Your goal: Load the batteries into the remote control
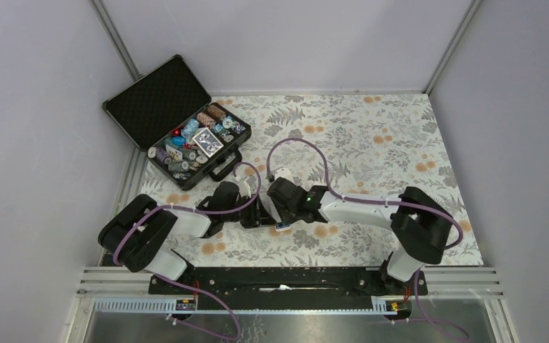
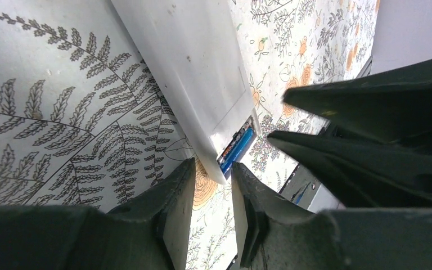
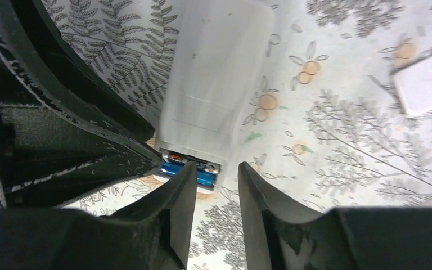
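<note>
1. We find the batteries' (image 3: pixel 205 176) markings too small to read.
2. They lie in the open bay of the remote control (image 3: pixel 214 73), which rests back-up on the floral surface (image 1: pixel 372 136).
3. The left arm (image 1: pixel 186 221) reaches low. Its narrow jaws flank the remote's corner, and we cannot tell whether they grip it.
4. The right arm (image 1: pixel 357 207) bends over, its jaws slightly apart and empty at the batteries.

Floral tbl (image 1: pixel 372 143) w/ remote (image 3: pixel 219 67), open chip case (image 1: pixel 157 100) on it
</note>
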### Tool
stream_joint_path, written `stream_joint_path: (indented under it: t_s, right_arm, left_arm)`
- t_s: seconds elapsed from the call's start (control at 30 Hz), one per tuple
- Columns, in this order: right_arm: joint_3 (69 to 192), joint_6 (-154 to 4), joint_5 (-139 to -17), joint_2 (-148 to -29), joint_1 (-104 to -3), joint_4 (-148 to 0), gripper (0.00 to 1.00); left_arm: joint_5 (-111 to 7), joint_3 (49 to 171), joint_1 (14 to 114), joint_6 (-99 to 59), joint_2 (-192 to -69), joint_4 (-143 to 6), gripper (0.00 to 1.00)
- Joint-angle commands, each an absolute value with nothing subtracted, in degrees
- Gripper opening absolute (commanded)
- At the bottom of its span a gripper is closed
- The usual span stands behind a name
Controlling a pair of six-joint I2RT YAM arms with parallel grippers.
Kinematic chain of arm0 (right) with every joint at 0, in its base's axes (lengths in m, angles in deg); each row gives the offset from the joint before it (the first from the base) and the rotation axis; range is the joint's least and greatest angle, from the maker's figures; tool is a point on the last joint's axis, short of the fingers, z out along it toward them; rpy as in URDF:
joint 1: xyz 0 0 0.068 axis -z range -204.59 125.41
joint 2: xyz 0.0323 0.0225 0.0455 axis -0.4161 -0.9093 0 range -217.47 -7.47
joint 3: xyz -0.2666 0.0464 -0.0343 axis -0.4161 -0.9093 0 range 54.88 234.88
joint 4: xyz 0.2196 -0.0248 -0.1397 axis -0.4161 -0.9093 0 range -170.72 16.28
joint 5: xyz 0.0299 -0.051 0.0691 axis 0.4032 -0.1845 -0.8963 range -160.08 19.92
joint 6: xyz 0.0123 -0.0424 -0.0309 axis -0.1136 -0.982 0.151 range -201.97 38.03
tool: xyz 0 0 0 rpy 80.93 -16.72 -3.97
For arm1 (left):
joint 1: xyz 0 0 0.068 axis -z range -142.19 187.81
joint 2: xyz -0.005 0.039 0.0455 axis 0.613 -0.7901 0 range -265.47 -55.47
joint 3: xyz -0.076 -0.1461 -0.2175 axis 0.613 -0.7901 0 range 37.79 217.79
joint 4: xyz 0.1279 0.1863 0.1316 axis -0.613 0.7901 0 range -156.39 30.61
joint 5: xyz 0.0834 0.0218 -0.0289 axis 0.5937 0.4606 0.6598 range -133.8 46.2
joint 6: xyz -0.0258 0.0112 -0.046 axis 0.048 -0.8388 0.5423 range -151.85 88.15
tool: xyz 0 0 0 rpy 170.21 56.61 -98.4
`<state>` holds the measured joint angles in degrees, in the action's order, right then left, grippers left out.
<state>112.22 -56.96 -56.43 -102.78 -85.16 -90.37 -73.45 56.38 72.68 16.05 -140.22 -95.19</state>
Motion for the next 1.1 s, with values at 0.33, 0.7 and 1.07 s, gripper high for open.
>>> stream_joint_path:
  t_s: [0.33,0.7,1.07]
  right_arm:
    - [111.8,-68.5,-50.4,-93.3,-75.0,-93.0,0.61]
    - [110.5,-73.9,-60.8,-95.7,-65.7,-85.3,0.80]
    - [113.9,-75.1,-69.3,-104.1,-58.8,-83.0,0.87]
  left_arm:
    - [-75.5,56.2,73.0,16.6,-140.5,-98.6,0.34]
    - [-75.7,54.9,73.1,16.5,-138.1,-99.3,0.51]
    - [-75.2,54.3,73.0,16.0,-136.0,-98.3,0.61]
